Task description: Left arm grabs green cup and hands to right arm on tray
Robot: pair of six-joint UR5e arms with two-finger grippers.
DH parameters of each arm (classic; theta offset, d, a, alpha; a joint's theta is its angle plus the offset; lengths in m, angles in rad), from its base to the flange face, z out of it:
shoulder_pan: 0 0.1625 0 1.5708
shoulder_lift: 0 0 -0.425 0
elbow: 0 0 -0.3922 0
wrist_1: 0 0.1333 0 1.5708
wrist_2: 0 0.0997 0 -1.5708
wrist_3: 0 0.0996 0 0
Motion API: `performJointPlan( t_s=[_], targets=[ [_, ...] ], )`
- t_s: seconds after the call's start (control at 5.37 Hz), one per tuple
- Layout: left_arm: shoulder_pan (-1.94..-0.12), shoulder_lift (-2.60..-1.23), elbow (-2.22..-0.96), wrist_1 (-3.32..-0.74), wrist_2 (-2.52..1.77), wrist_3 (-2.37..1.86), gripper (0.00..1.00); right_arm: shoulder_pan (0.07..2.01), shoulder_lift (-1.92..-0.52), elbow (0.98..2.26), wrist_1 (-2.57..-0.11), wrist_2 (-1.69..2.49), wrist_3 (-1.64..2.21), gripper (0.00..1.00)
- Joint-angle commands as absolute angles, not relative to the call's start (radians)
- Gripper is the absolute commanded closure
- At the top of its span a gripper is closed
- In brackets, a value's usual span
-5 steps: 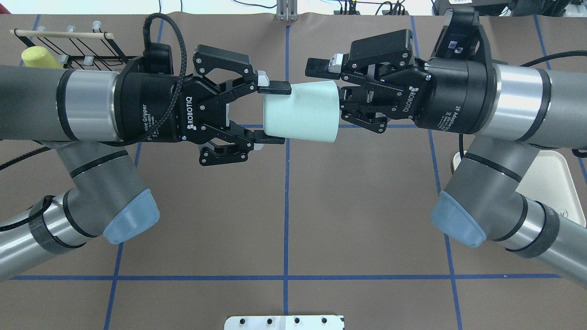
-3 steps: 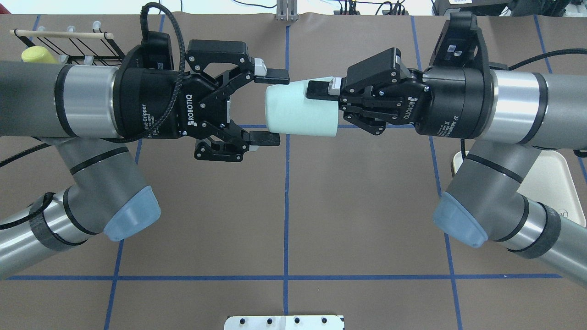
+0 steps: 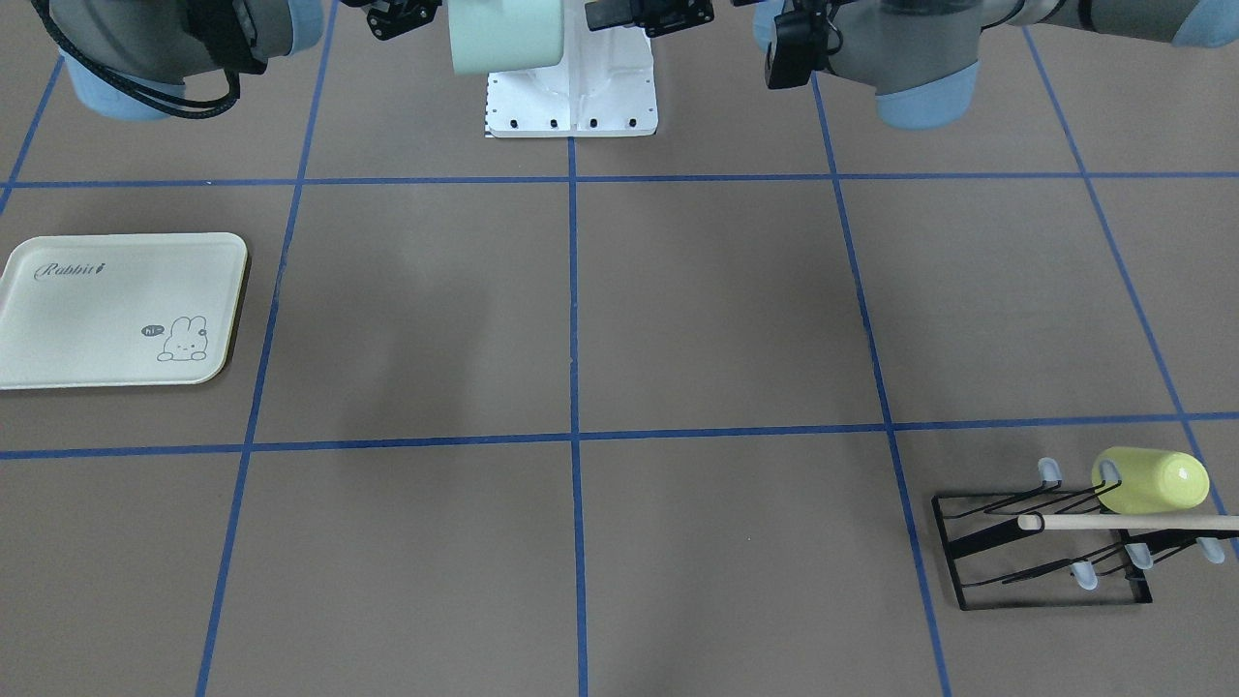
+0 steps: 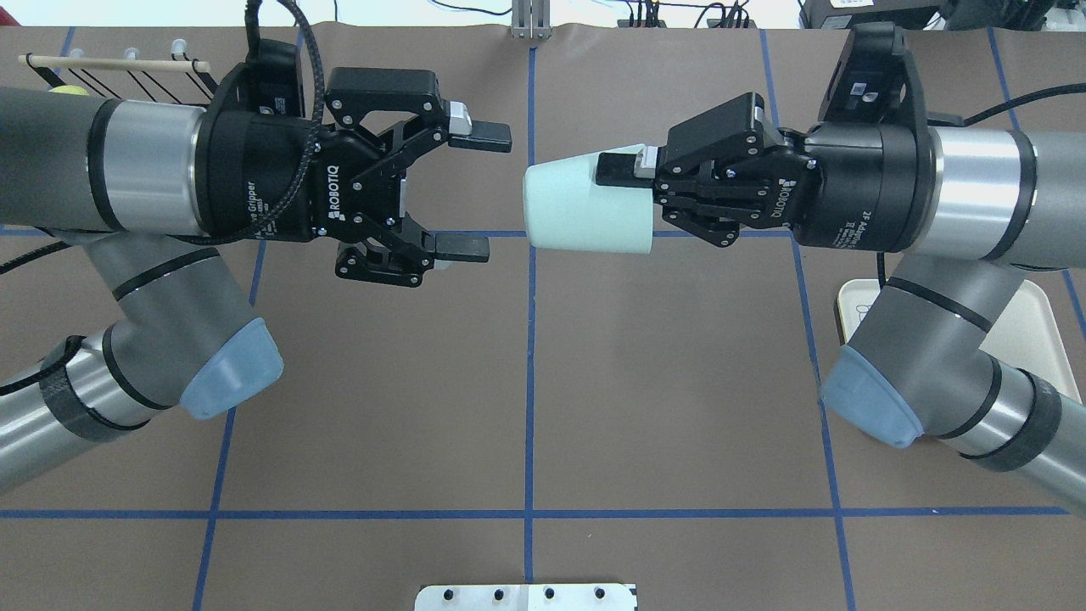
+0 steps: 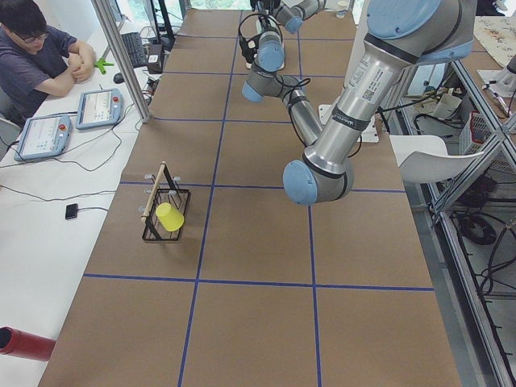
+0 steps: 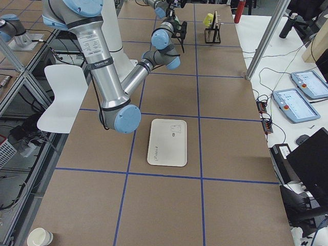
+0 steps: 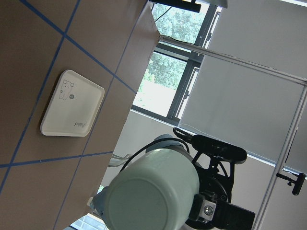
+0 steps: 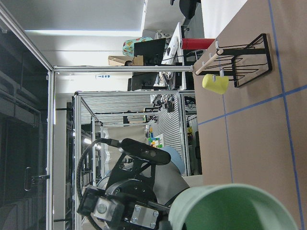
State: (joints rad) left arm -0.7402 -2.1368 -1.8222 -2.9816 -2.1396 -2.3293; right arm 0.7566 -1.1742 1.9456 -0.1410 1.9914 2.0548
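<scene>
The green cup (image 4: 585, 208) is up in the air over the middle of the desk (image 4: 526, 382), lying on its side, closed base pointing at the left pincer (image 4: 498, 192). The right pincer (image 4: 628, 193) is clenched on the cup at its rim end, one finger (image 4: 618, 168) flat along the outer wall and the other hidden. The left pincer is spread wide with nothing between its fingers, and a clear gap separates them from the cup's base. The tray (image 3: 87, 319) sits bare toward the desk's right end, partly under the right arm (image 4: 976, 195). At the far left corner, a yellow cup (image 3: 1152, 481) hangs on a black rack (image 3: 1045, 571).
</scene>
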Motion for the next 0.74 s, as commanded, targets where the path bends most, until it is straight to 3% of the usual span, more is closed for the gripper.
performJointPlan(
  t_s=[0.0, 0.56],
  targets=[
    [-0.753, -2.070, -1.806, -2.971, -2.169, -2.210, 0.00, 0.823, -1.178, 1.942, -0.319, 2.064, 2.039, 1.00],
    [-0.843, -2.054, -1.809, -2.521, -2.281, -1.810, 0.00, 0.873, -1.183, 1.950, -0.820, 2.129, 1.730, 1.00]
  ],
)
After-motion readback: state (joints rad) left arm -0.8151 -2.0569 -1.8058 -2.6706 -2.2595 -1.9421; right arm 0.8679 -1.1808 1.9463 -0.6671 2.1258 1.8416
